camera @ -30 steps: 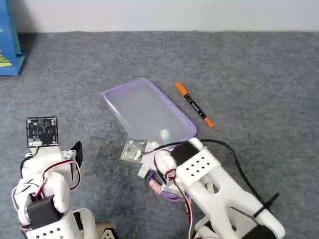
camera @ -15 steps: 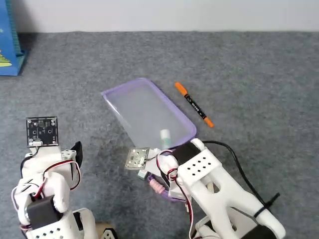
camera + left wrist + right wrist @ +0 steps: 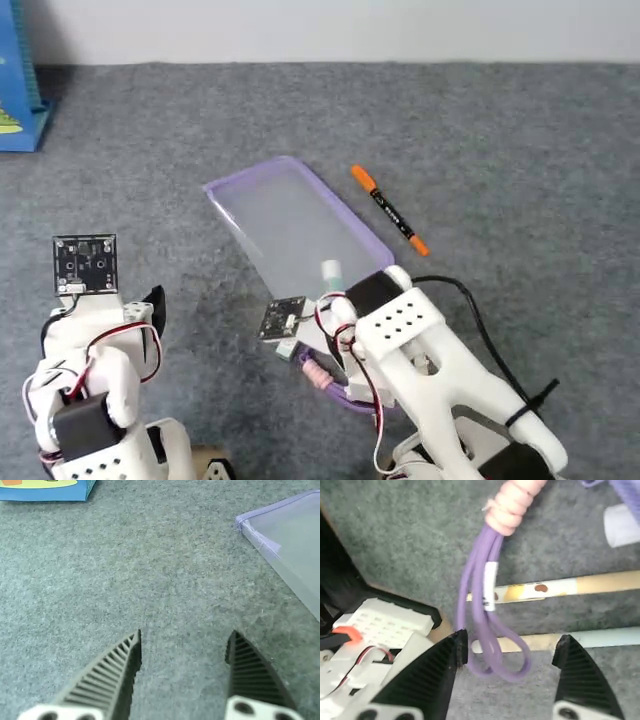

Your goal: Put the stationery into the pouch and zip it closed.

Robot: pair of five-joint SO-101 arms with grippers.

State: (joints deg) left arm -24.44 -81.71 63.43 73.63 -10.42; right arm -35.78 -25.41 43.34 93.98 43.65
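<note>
Over the last second the right arm's wrist has turned above the near end of the pouch (image 3: 290, 225). Its camera board (image 3: 283, 318) has swung round and drifted slightly away from the pouch. The pouch, the orange marker (image 3: 390, 212) and the left arm have stayed put. This looks like re-aiming for a pick, not progress: nothing new has gone in.

The right gripper (image 3: 512, 641) hangs with jaws spread wide over two pencils (image 3: 545, 587) lying side by side on the carpet (image 3: 520, 120) just off the pouch's near end, gripping neither. The left gripper (image 3: 186, 636) is likewise spread and empty, near the pouch's far corner. The marker lies just beside the pouch's long edge, on the side away from the left arm.

A purple cord loop (image 3: 477, 605) lies across the pencils between the jaws and could get pinched. From above, the right arm covers the pouch's near end. A white-capped piece (image 3: 330, 270) sits there, but whether it is inside the pouch or on top cannot be told, nor whether the zip is open.
</note>
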